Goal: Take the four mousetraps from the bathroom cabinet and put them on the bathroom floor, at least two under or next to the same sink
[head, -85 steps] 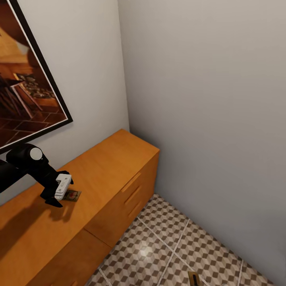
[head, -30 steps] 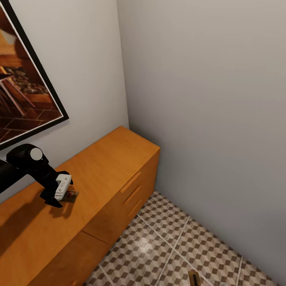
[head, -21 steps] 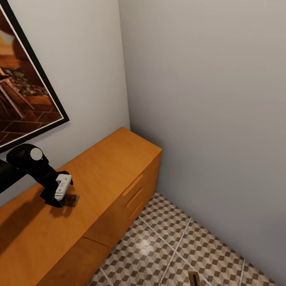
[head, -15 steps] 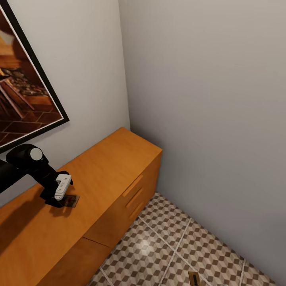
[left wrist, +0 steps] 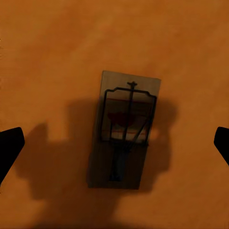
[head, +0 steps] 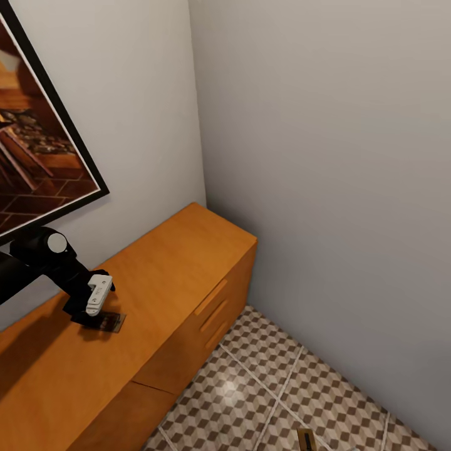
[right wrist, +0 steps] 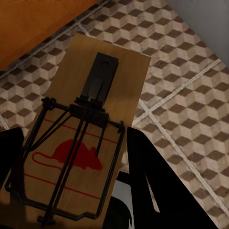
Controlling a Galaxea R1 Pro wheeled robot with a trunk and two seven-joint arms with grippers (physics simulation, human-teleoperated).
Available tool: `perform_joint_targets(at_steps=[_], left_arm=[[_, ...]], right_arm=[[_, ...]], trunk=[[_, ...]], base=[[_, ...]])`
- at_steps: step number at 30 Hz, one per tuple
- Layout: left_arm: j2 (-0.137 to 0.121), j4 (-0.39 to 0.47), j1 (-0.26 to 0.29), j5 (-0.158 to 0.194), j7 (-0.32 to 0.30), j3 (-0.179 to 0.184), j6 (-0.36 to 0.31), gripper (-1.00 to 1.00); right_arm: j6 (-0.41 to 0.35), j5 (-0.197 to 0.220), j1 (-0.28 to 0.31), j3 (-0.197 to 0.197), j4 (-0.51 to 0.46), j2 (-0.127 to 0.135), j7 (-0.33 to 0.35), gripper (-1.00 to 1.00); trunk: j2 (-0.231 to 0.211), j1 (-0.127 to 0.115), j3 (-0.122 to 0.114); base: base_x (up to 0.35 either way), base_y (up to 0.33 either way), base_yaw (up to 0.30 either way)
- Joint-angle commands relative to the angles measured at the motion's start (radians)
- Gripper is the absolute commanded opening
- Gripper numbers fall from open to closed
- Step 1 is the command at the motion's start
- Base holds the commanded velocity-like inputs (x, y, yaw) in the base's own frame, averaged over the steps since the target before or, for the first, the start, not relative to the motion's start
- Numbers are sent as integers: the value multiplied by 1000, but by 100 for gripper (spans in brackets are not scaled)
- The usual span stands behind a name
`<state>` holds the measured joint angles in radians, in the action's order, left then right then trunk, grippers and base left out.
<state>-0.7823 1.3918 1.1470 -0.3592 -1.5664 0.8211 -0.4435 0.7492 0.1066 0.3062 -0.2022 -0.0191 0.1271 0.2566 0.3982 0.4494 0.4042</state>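
Two mousetraps show: one [left wrist: 125,130] lies flat on the cabinet [head: 169,275] worktop between the left gripper's [head: 94,311] wide-open fingers, ungrasped. The right gripper [right wrist: 71,191] grips the other [right wrist: 81,138] above the bathroom floor [head: 282,388]; neither is placed yet.

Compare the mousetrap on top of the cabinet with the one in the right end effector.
The cabinet-top mousetrap lies flat on the orange-brown cabinet, ungripped, with the open left end effector over it. The held mousetrap is clamped in the right end effector above the patterned floor. The first sits in the end effector's shadow and looks dark; the held one is dimly lit too, but shows more clearly. Both are tan boards with dark wire and a red mark.
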Motion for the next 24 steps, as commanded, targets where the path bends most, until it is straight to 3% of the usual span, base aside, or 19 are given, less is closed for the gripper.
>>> perform_joint_targets(at_steps=[1,21,24], left_arm=[[0,1,2,-4,-4,3,-11,100],[-1,-1,2,-5,-4,4,-11,100],[16,7,-4,12,-4,4,3,100]], right_arm=[[2,11,1,-6,1,0,5,-100],[10,11,1,-6,1,2,6,-100],[12,10,1,-7,1,-15,8,-100]], trunk=[[2,1,2],[2,1,2],[2,1,2]], base=[[10,5,0],[1,0,0],[0,0,0]])
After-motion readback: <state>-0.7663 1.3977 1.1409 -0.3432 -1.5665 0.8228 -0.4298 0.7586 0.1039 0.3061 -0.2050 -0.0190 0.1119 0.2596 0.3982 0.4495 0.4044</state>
